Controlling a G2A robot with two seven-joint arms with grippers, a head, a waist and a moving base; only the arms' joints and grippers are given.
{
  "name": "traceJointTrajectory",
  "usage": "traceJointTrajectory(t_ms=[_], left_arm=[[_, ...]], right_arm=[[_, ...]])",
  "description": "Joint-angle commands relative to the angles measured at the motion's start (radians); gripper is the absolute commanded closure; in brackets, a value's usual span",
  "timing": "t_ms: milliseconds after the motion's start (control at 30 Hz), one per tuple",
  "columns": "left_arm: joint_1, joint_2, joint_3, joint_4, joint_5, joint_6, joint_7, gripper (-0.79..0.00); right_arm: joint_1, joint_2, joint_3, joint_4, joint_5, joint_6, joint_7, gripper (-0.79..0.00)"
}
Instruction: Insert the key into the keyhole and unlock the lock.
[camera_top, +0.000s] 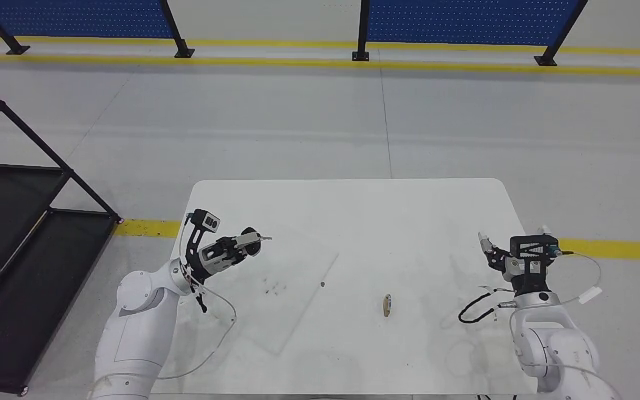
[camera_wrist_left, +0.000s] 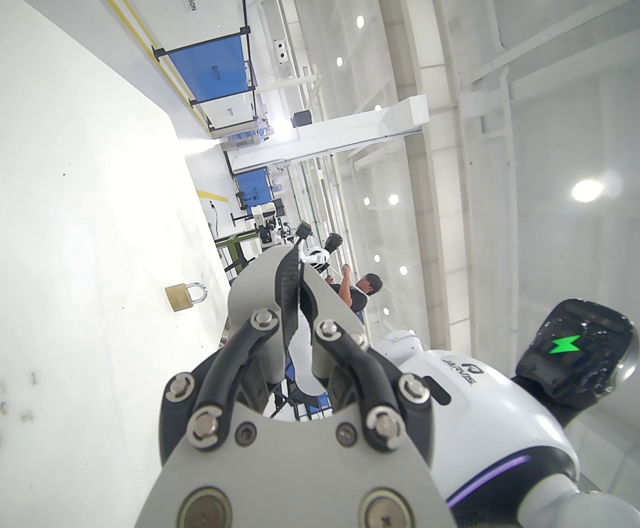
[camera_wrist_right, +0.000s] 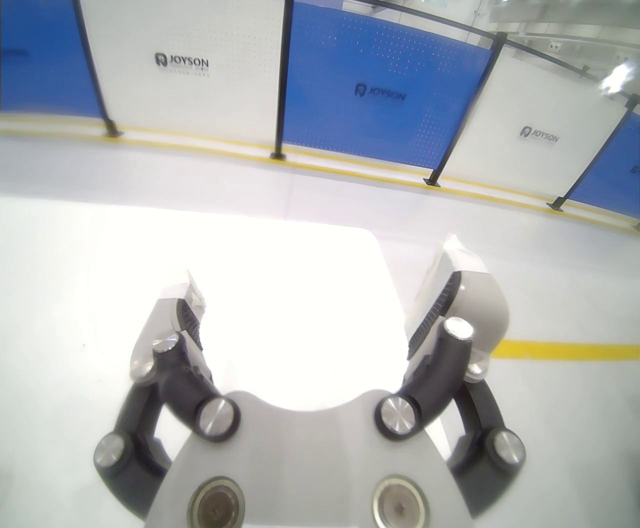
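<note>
While the left claw (camera_top: 252, 240) was clenched on a thin sliver that I took for the key (camera_top: 264, 238), poised above the desk (camera_top: 420, 215), the step in hand looked like bringing the key to the lock; insertion had not begun. The lock (camera_top: 386, 305) lay flat on the desk, well apart from that claw, out beyond its tips and roughly between the two claws. Its keyhole could not be made out. The next move, as I judged it, called for lowering the key to the lock's body and lining its blade up with the keyhole. Since the lock lay loose, it would likely need steadying first. The right claw (camera_wrist_right: 322, 272) was released, jaws spread wide with nothing between them, well apart from the lock. Counted: one key, one lock, two claws.
</note>
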Motion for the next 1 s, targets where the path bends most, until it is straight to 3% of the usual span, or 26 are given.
traceJointTrajectory(t_ms=[0, 967], left_arm=[[0.0, 0.0, 0.0, 0.0, 0.0, 0.0, 0.0, 0.0], [0.0, 0.0, 0.0, 0.0, 0.0, 0.0, 0.0, 0.0]], right_arm=[[0.0, 0.0, 0.0, 0.0, 0.0, 0.0, 0.0, -0.785], [0.0, -0.001, -0.008, -0.013, 0.013, -0.011, 0.004, -0.785]])
